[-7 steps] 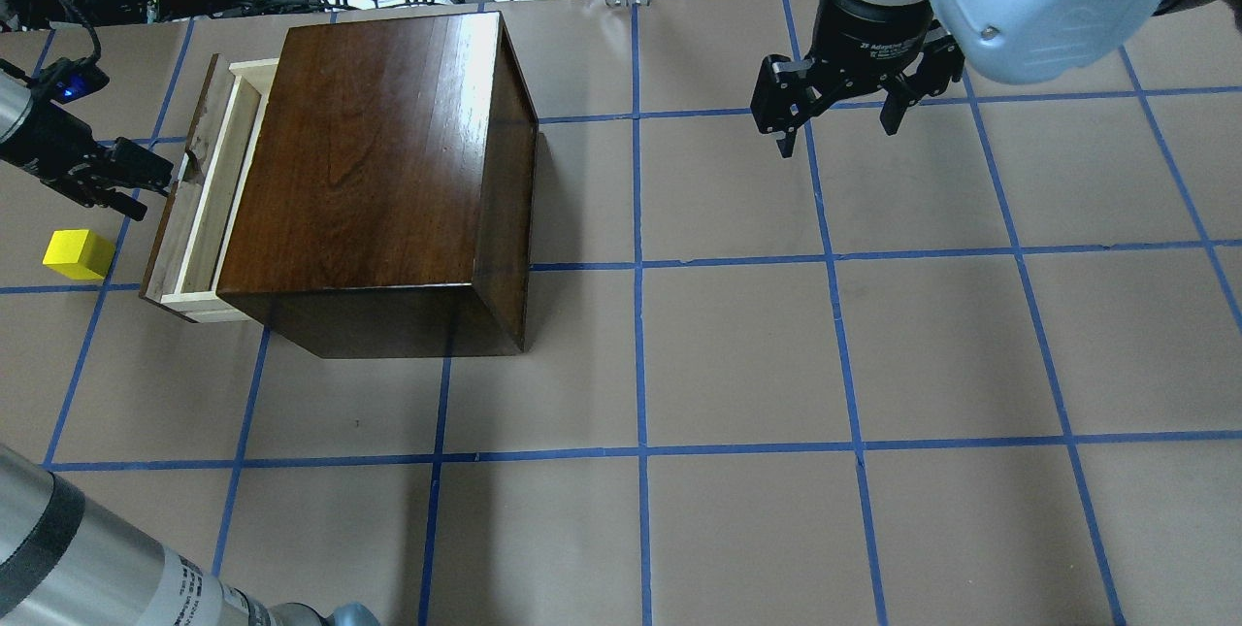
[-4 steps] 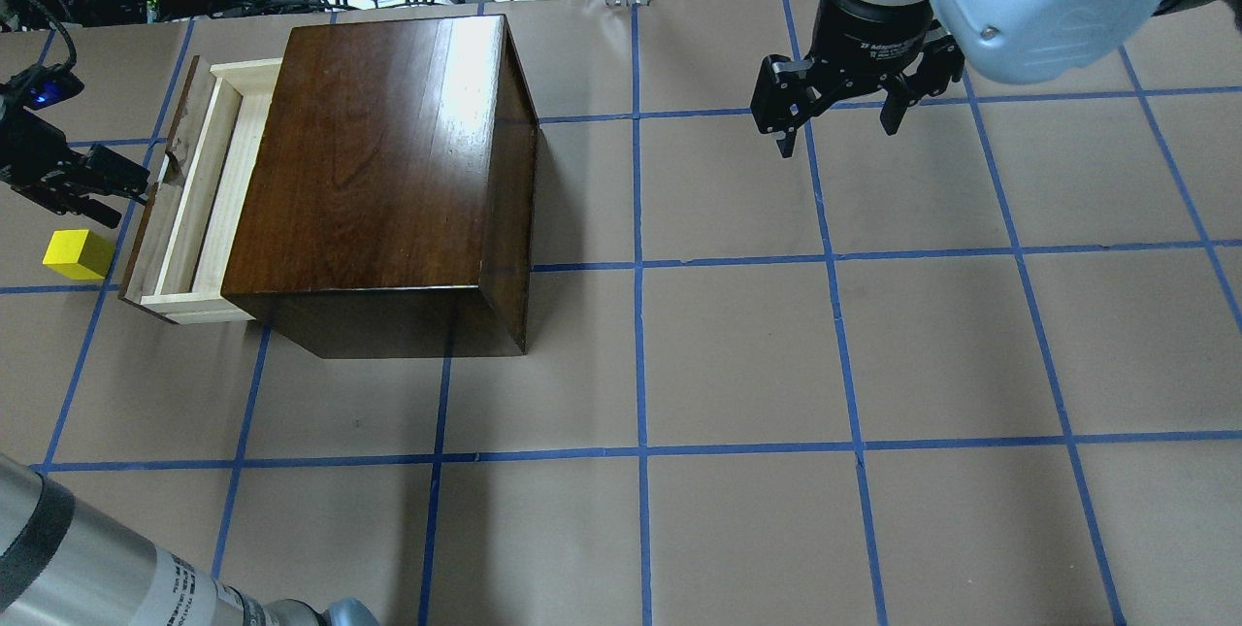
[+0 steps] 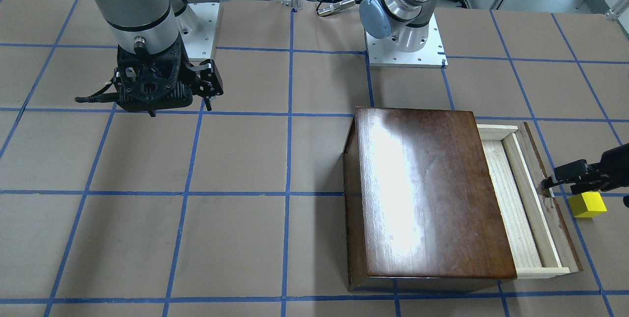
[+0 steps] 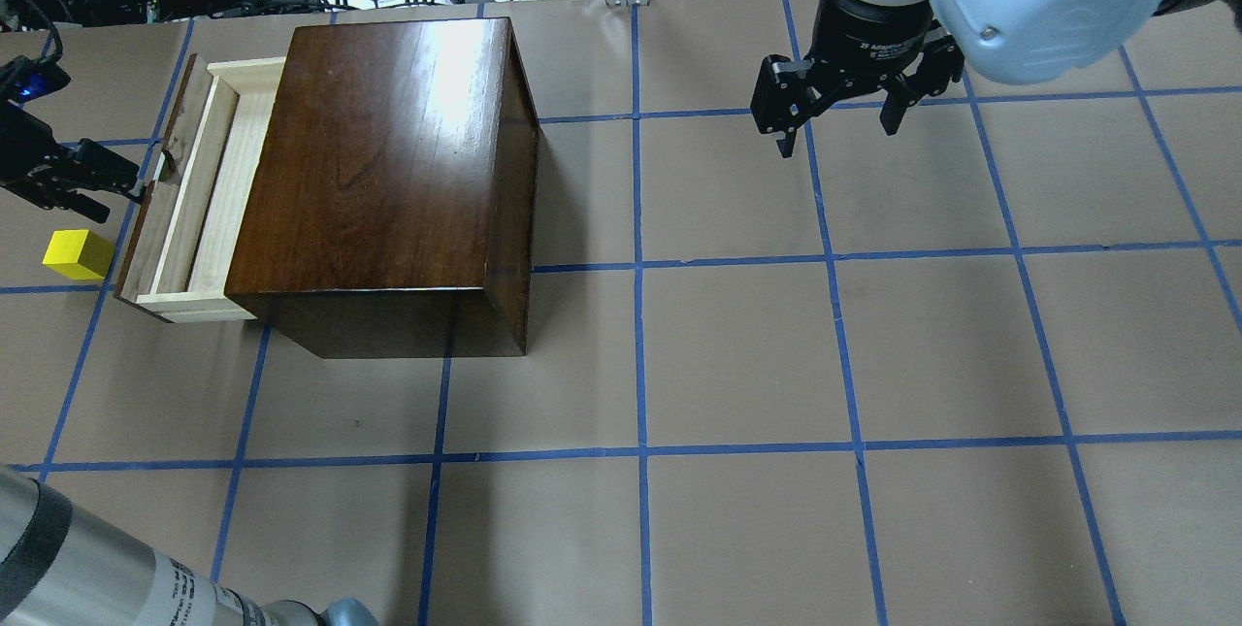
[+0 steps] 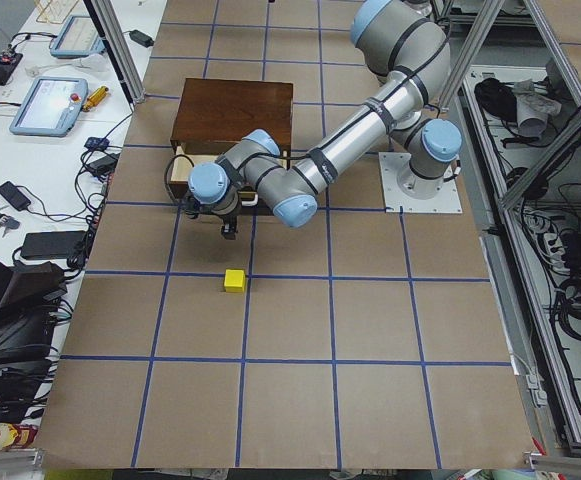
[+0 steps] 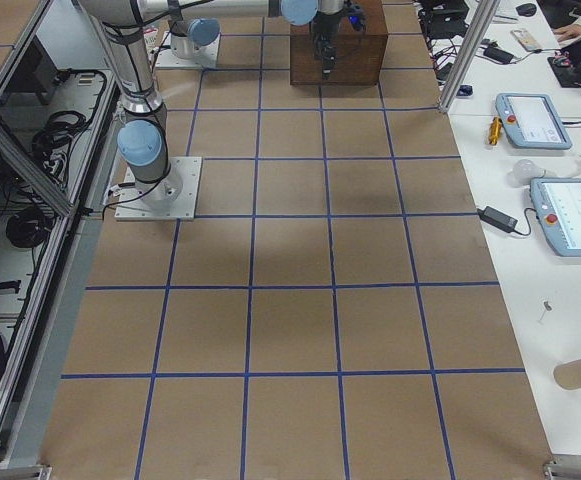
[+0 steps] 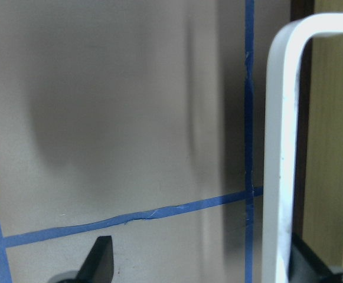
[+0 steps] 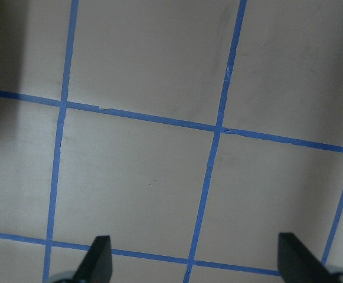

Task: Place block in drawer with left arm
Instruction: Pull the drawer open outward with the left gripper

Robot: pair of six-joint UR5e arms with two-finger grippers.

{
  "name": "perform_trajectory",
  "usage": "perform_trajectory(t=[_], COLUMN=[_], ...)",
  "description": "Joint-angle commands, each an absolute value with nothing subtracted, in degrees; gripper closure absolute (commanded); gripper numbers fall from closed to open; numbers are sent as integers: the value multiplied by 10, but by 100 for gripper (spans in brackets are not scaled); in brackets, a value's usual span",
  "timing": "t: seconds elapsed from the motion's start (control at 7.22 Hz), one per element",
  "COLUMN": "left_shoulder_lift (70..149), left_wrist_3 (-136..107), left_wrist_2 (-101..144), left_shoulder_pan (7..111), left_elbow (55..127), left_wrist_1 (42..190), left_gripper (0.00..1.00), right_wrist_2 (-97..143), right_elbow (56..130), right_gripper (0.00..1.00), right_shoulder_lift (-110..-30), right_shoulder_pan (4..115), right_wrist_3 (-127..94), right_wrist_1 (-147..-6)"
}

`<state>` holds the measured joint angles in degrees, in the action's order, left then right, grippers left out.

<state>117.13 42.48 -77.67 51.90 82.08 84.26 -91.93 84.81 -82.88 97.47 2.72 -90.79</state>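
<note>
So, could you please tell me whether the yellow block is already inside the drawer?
No, the yellow block lies on the table outside the open drawer, beside its dark front panel.

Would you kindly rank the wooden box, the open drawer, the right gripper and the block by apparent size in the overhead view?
1. wooden box
2. exposed part of the drawer and right gripper: about alike; the gripper sits nearer the camera
3. block
</note>
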Motion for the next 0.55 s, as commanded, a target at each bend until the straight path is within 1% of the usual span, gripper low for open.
perform_trajectory(t=[0.0,0.42], left_shoulder_lift=[1132,1069], left_wrist_3=[425,425], left_wrist_2=[-778,-800], left_shoulder_pan=[519,523], left_elbow=[818,819], left_wrist_1=[865,906], left_gripper=[0,0], right_wrist_2=[-919,-919], right_elbow=[848,848], right_gripper=[0,0], right_shoulder_lift=[-829,-829], right_shoulder_pan=[975,975], right_wrist_3=[26,26], right_wrist_1=[-908,-908])
